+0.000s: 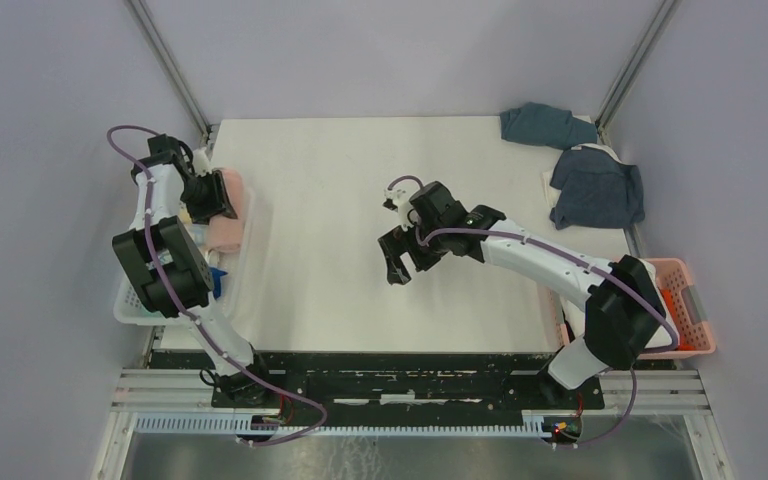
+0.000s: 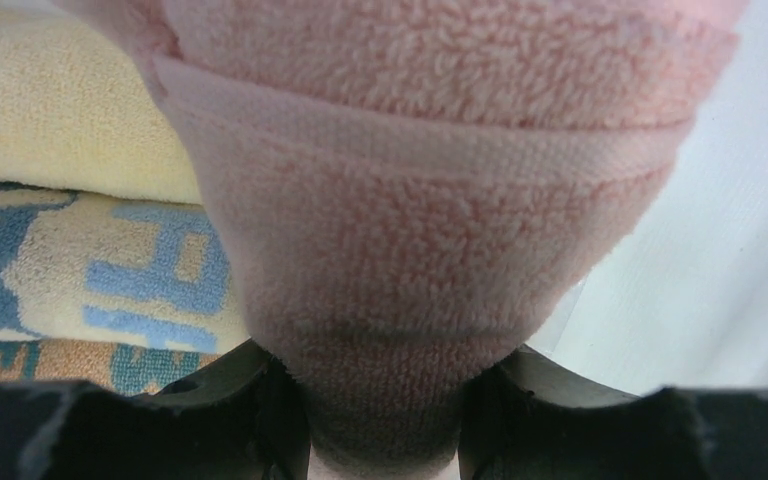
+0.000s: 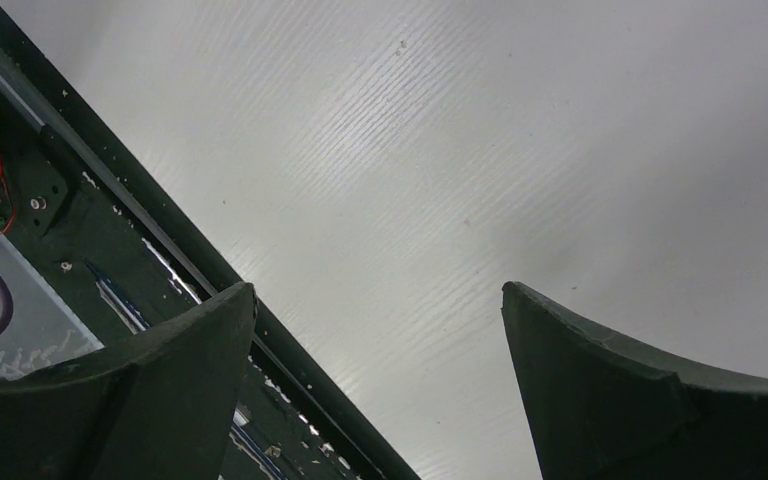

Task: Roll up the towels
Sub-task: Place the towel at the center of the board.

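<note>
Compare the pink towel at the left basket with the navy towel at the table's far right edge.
The pink towel is rolled into a tight bundle; the navy towel lies crumpled and unrolled. The pink towel is pinched between the left gripper's fingers at the white basket; the navy towel lies free on the table, untouched. Both are cloth towels.

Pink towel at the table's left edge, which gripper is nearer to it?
Left. The left gripper is closed on the pink towel itself; the right gripper hangs open over the middle of the table, well away from it.
</note>
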Tool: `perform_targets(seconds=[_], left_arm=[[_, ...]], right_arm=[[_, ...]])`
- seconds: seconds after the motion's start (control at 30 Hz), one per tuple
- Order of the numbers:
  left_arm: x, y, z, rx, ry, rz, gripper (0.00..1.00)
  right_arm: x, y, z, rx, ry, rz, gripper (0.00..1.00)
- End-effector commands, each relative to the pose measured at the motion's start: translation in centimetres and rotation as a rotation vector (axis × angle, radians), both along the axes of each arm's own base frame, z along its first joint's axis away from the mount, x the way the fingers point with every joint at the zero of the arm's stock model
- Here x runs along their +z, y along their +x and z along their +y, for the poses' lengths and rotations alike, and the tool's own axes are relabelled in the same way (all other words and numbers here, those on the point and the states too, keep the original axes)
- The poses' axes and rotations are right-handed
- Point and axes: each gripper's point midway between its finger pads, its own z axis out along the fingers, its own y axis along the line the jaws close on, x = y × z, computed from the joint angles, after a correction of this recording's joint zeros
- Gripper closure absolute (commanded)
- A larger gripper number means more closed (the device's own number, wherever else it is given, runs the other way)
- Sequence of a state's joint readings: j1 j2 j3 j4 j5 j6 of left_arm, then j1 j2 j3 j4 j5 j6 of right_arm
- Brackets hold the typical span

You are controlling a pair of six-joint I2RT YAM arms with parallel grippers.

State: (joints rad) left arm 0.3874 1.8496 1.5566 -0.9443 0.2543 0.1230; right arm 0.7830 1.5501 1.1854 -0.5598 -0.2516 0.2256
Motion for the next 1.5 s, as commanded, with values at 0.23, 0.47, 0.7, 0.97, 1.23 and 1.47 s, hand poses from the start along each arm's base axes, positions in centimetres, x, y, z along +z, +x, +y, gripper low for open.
perform_targets(seconds=[0.23, 0.47, 0.7, 0.97, 1.23, 1.47], left_arm=[[-4.6, -2.7, -0.6, -0.022, -0.001, 0.182, 0.74], [-6.6, -4.7, -0.1, 0.02, 0.071, 0.303, 0.74], [-7.9, -5.5, 0.5, 0.061, 0.108, 0.351, 0.74], [-10.5, -5.0, 1.1, 0.086, 0.15, 0.339, 0.69], [-10.1, -2.8, 1.7, 0.111, 0.186, 0.255, 0.61], [-10.5, -2.4, 2.8, 0.171, 0.255, 0.269, 0.58]], right_arm=[[0.2, 1.6, 0.7, -0.005, -0.032, -0.016, 0.0], [0.0, 1.9, 1.0, 0.004, -0.038, -0.009, 0.0], [0.0, 2.0, 1.2, 0.008, -0.033, -0.01, 0.0], [-0.5, 1.7, 1.7, 0.011, -0.003, 0.003, 0.0], [-0.4, 1.8, 2.1, 0.013, 0.035, -0.017, 0.0], [0.9, 1.7, 1.2, 0.016, 0.059, -0.094, 0.0]])
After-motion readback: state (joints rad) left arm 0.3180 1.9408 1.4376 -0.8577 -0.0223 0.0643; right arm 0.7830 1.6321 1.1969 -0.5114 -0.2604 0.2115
